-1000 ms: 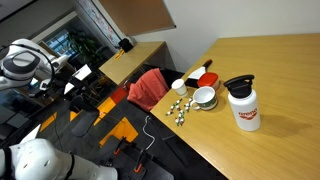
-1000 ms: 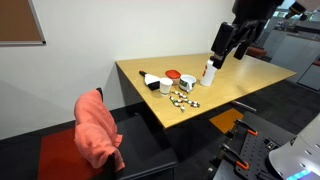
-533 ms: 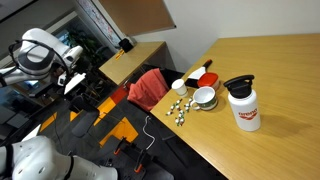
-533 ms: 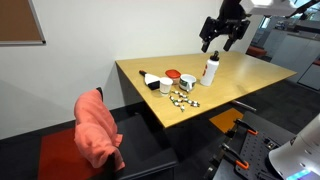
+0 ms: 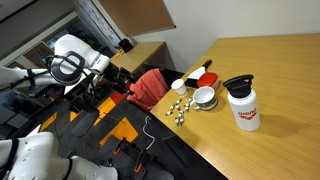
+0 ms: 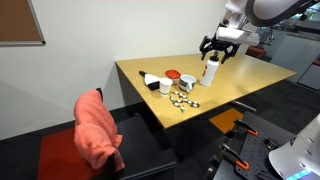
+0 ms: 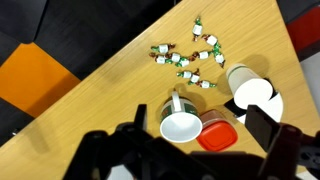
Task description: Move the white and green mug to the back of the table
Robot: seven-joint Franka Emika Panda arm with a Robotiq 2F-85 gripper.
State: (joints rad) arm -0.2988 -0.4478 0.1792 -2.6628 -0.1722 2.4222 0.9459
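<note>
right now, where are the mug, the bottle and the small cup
mug [image 5: 204, 96], in an exterior view, its opening
bottle [image 5: 245, 113], in an exterior view, its printed side
small cup [image 5: 178, 85], in an exterior view, its top

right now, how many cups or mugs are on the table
2: the white and green mug next to the red square item, and a smaller plain white cup on that item's other side. None seems hidden.

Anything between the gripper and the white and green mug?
Nothing visible. The open gripper hangs above; the wrist view shows the white and green mug uncovered. The white bottle beside it may catch a finger.
</note>
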